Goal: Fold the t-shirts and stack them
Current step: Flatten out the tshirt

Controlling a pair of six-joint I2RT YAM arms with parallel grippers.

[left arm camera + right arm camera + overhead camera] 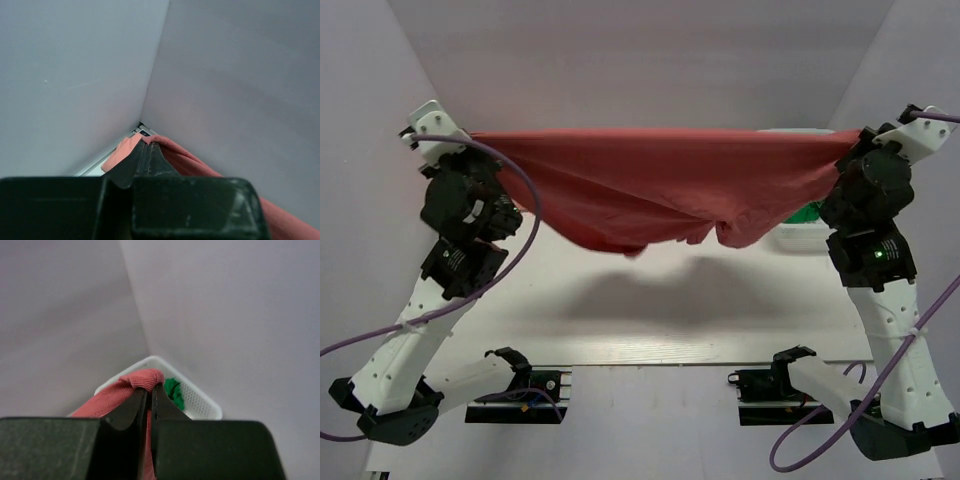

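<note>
Both arms are up high on my end. My left arm point(428, 300) reaches up at the left end of the red t-shirt point(660, 180), elbow bent, wrist turned inward, and the left gripper point(147, 146) is pinched tight on that corner. The right arm point(892, 320) mirrors it at the shirt's right end, with the right gripper point(150, 389) clamped on the corner there. Both wrists sit level with the shirt's top edge.
</note>
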